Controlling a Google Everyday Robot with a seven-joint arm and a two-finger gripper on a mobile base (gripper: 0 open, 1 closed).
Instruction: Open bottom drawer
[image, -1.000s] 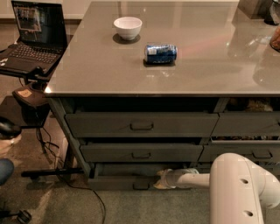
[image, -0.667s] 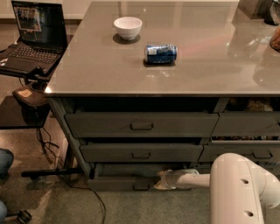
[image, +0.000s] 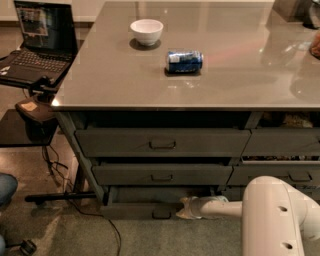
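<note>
One slim, wide dark-grey bottom drawer (image: 131, 210): lowest of its stack, long axis left-right through small rectangular loop handle (image: 161, 214).
Pale robot gripper (image: 188, 208): just right of handle, level with it; opening impossible to tell.

One white bowl (image: 146, 31), one blue can (image: 184, 61), one laptop (image: 40, 42), five grey drawers (image: 162, 142), one gripper (image: 186, 208) at the bottom drawer (image: 130, 210)

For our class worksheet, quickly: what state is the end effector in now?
End effector: low at the front of the bottom drawer, just right of its handle; open or closed cannot be told.
</note>
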